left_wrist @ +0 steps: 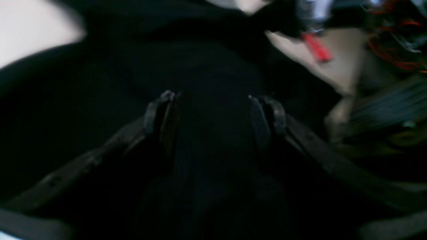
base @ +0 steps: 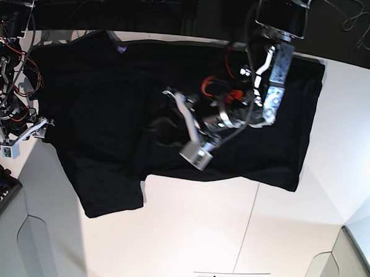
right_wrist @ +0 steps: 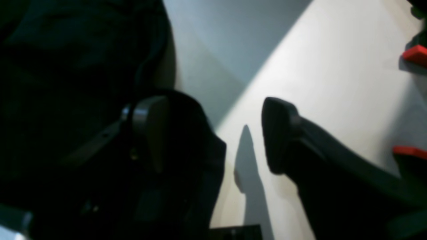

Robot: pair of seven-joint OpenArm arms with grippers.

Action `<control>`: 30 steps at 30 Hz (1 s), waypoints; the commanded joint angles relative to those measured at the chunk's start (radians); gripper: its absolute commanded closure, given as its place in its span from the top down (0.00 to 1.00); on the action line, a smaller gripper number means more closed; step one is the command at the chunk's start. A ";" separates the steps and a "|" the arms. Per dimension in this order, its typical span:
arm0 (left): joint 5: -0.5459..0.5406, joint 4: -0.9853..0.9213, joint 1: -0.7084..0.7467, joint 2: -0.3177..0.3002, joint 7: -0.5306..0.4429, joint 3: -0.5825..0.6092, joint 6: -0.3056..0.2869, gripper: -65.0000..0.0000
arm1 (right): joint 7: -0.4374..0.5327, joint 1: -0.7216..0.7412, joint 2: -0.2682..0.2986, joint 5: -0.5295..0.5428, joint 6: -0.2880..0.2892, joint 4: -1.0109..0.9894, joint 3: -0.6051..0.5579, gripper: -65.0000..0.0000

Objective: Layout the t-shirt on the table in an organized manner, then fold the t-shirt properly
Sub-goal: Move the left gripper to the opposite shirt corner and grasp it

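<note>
**poster1:** So, which way is the t-shirt lying right now?

**poster2:** Base view has it spread across the upper half of the frame on the white table. Its long axis runs left to right. One sleeve-ish flap hangs down toward the lower left, and the far right edge sits near the frame's upper right. It's mostly flat.

**poster1:** How does it look?

**poster2:** Plain black everywhere I can see, just a tiny purple bit at the top edge, upper left. No print visible from here.

**poster1:** Grippers?

**poster2:** Left gripper is hovering over the middle of the shirt with its fingers partly open, only dark cloth showing between them; can't tell whether they're touching it, nothing pinched. Right gripper is at the left edge of the shirt, wide open. One finger is over black fabric, the other over bare table, holding nothing.
</note>
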 commanded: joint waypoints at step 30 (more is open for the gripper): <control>-0.026 -0.557 -0.256 -0.348 -0.132 -0.367 0.150 0.58 | 0.019 0.016 -0.097 -0.001 0.053 0.013 0.007 0.66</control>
